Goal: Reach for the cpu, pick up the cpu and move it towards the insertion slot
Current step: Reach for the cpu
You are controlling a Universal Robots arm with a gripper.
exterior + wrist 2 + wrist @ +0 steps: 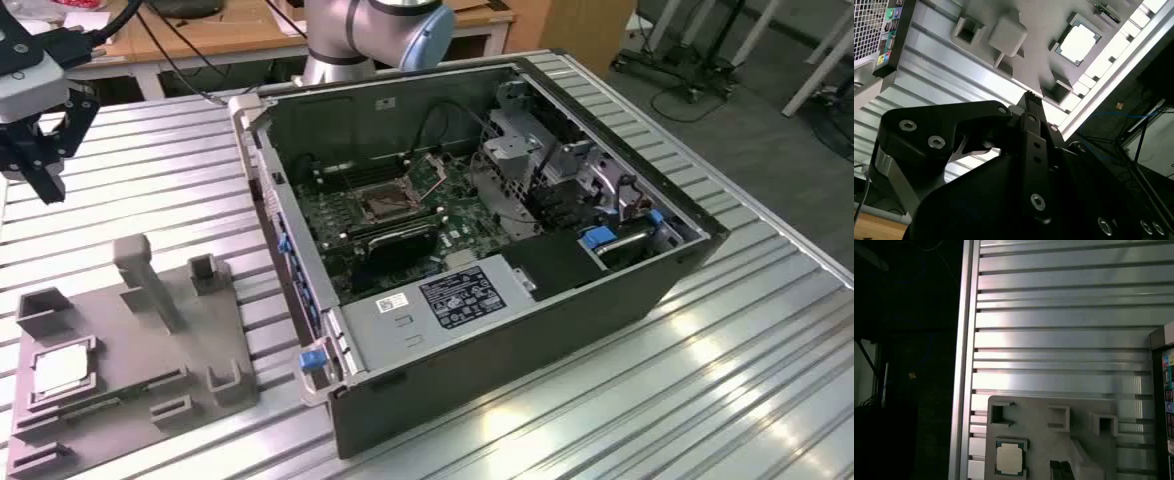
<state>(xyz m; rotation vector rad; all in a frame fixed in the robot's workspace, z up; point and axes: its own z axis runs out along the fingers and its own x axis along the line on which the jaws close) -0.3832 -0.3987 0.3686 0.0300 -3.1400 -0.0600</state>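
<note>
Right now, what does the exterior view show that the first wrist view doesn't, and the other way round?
The exterior view adds the inside of the open case with the slot, the arm, and the gripper hanging over the table, apart from the tray. The first wrist view adds the dark space beyond the table's edge and coloured ports on the case's outside. Both show the cpu lying in the grey tray on the slatted table.
</note>
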